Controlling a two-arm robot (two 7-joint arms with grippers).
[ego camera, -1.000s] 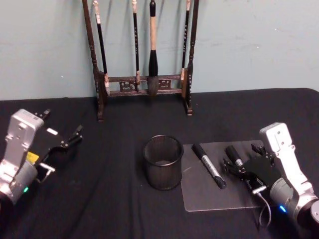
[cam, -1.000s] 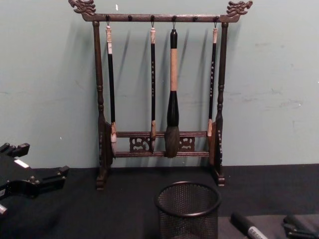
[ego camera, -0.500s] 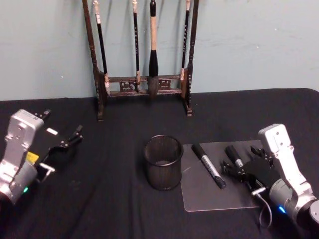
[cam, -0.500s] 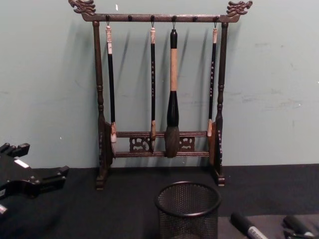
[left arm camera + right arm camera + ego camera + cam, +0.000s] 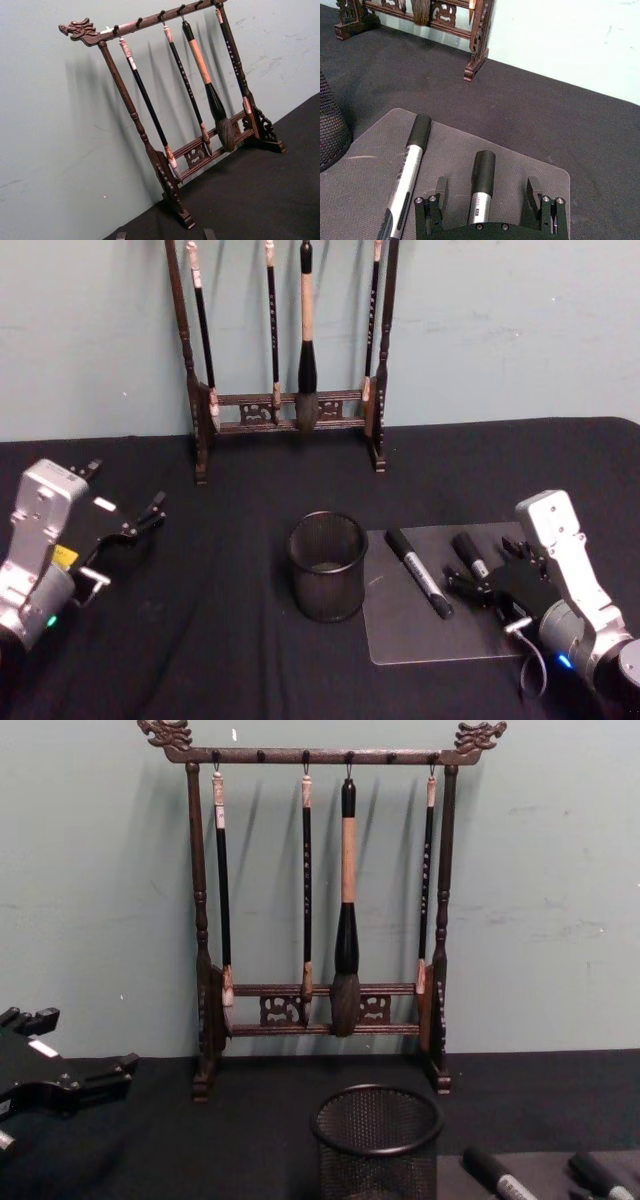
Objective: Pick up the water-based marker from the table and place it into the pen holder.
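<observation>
— Where is the right hand?

— Low over the grey mat, on the right side of the counter. Its fingers are spread wide, one on each side of the outer marker. Neither touches the barrel (bare mat shows on both sides in the right wrist view).

— So nothing is gripped?

— Nothing. That marker lies flat on the mat, with its black cap pointing towards the wall and its silver barrel running back under the hand.

— And the other one?

— The inner marker lies flat on the same mat. It is beside the outer one but apart from it, between it and the pen holder. I cannot tell from the labels which of the two is water-based.

— The pen holder?

— Upright on the counter, just beside the mat's left edge, near the middle. It is black mesh with a smooth rim.

— And the left hand?

— Off at the left of the counter, well apart from all that, with its fingers parted and nothing between them. It faces the wooden brush rack at the back, where four brushes hang.
</observation>
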